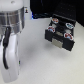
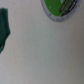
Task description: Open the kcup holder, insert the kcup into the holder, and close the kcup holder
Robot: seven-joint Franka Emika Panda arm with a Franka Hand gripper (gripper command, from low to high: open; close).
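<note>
Arm [image 1: 11, 37] upright at exterior view's left; kcup holder [image 1: 59, 32] open.

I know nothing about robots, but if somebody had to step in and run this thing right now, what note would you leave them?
End effector: not visible in either view, so I cannot say whether it is open or shut. The arm fills the exterior view's left.
Kcup holder: at the exterior view's right, its drawer looks pulled out, with several pods sitting in the slots.
Kcup: the green-topped pod shows in the wrist view, lying on the white table, seemingly not gripped.
Done: opening, apparently.
Left: pick up the kcup, drop it into a free slot, push the drawer closed.
</note>
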